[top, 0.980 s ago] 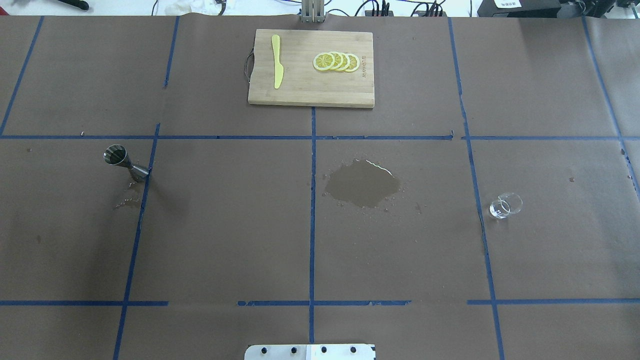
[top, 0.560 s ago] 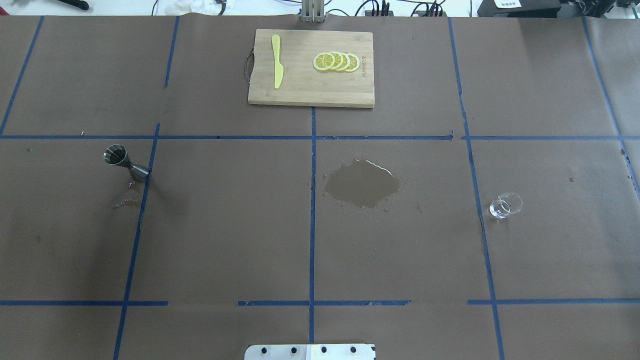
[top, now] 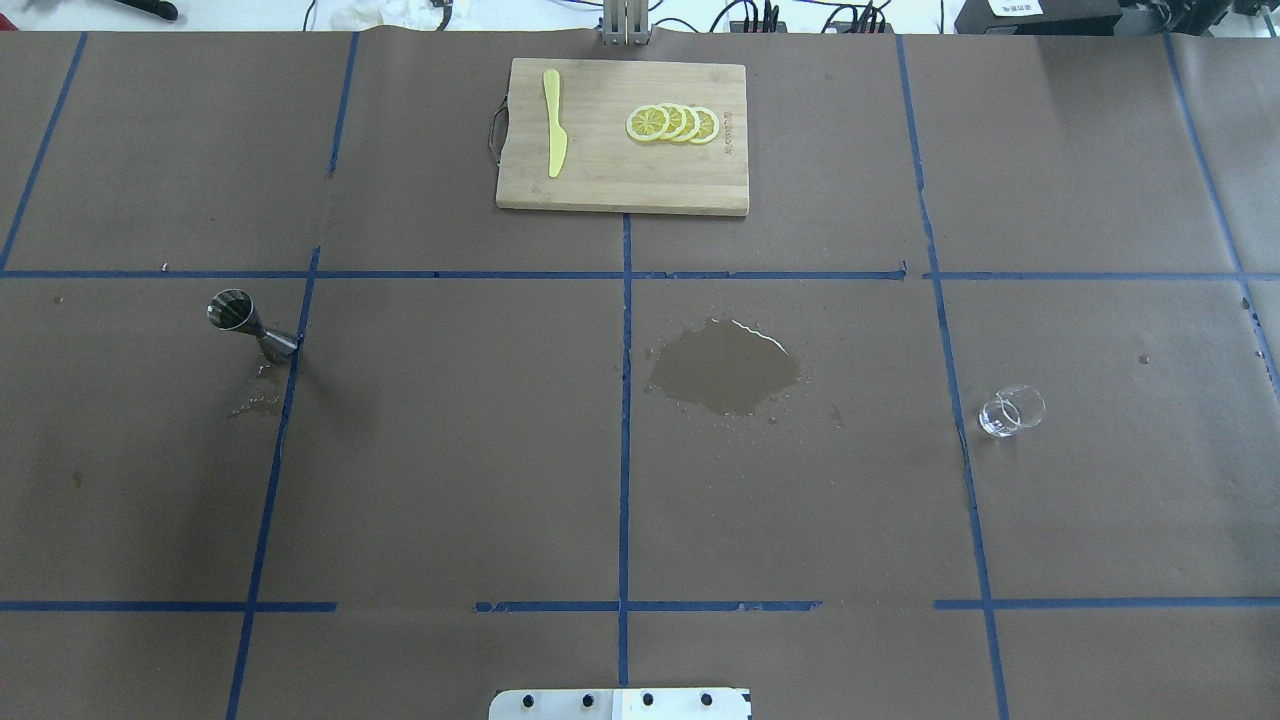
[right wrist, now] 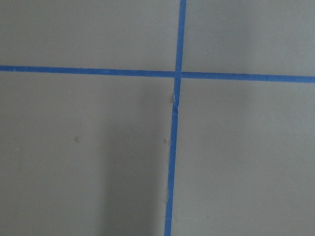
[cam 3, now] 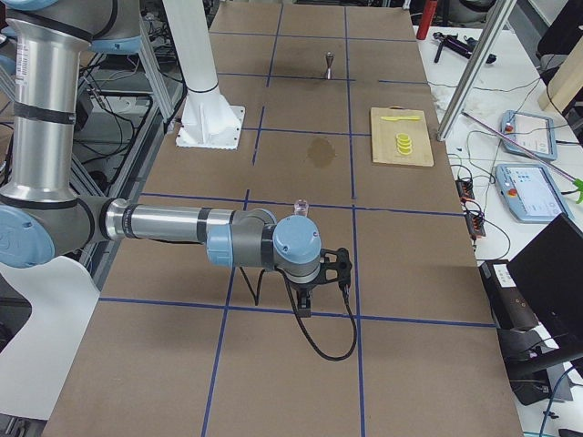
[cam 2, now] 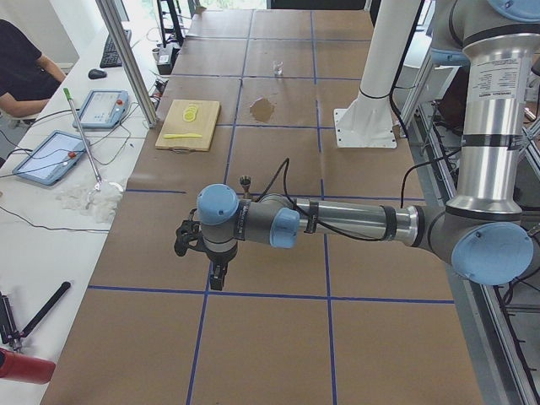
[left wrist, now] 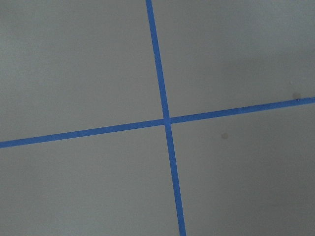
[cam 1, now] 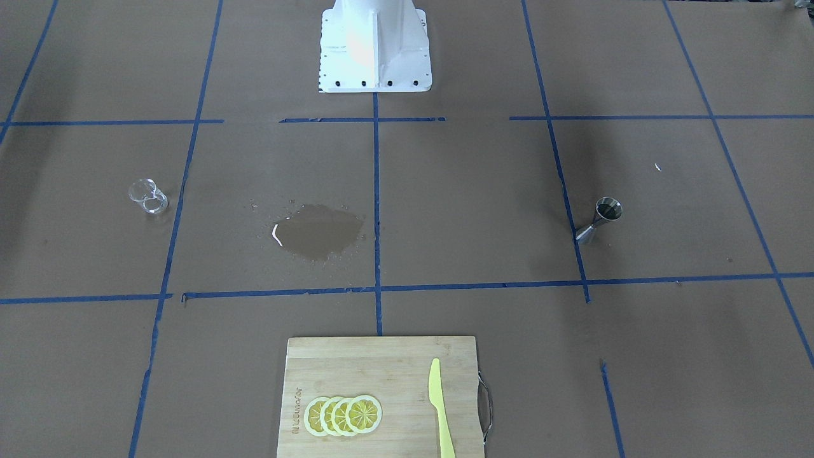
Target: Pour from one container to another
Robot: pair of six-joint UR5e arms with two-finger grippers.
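On my overhead view, the desk (top: 450, 480) carries the jigger (top: 250, 327) out on the robot's left and the glass (top: 1012, 411) well apart on its right, both about mid-depth. Between them, just right of the centre line, lies a puddle (top: 725, 367). Behind the puddle, at the far edge, I have the cutting board (top: 620, 185). On it the knife (top: 553, 122) lies to the left and the lemon slices (top: 672, 123) to the right, overlapping in a row. The robot's base (top: 620, 703) sits at the near edge, centred.
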